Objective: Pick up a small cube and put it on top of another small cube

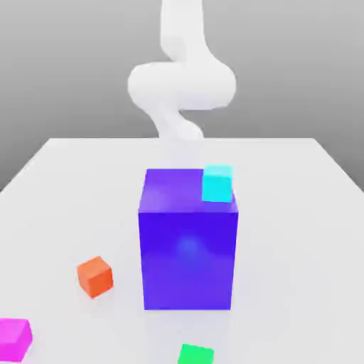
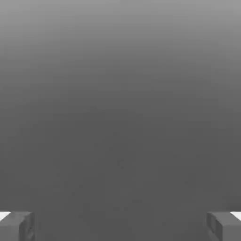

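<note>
While the white arm (image 1: 181, 85) looms at twelve o'clock, the big blue block (image 1: 188, 242) holds centre table (image 1: 298, 213), the cyan cube (image 1: 217, 183) atop its one-o'clock corner; the gripper (image 2: 120, 226), released wide, faces away from it.

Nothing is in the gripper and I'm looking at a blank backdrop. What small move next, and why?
Probably tilt the hand down toward the table. The gripper is open and empty, its fingers framing grey background. Orange cube, magenta cube and green cube lie loose on the table; cyan cube sits atop the purple block.
</note>
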